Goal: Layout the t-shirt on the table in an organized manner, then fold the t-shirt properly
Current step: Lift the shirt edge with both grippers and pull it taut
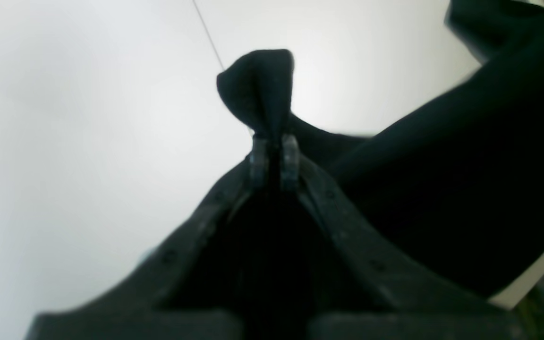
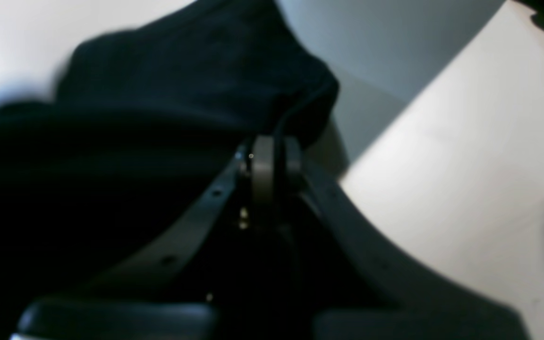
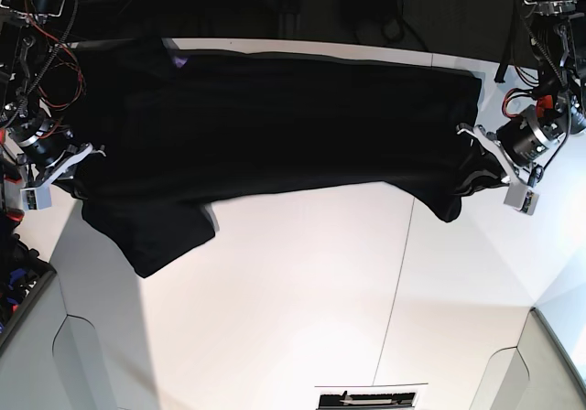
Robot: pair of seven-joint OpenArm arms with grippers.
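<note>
Left hand (image 1: 274,158) pinching t-shirt (image 3: 275,126) fold; right hand (image 2: 272,165) pinching its edge; shirt stretched above table (image 3: 302,282).

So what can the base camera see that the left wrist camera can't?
Only the base view shows the whole black shirt stretched wide between both arms, with the right claw at its other end and one sleeve hanging low.

Only the left wrist view shows, close up, the left claw shut on a small bunch of cloth poking up past its tips.

Both show the shirt, the white table with its thin dark seam, and the left claw.
</note>
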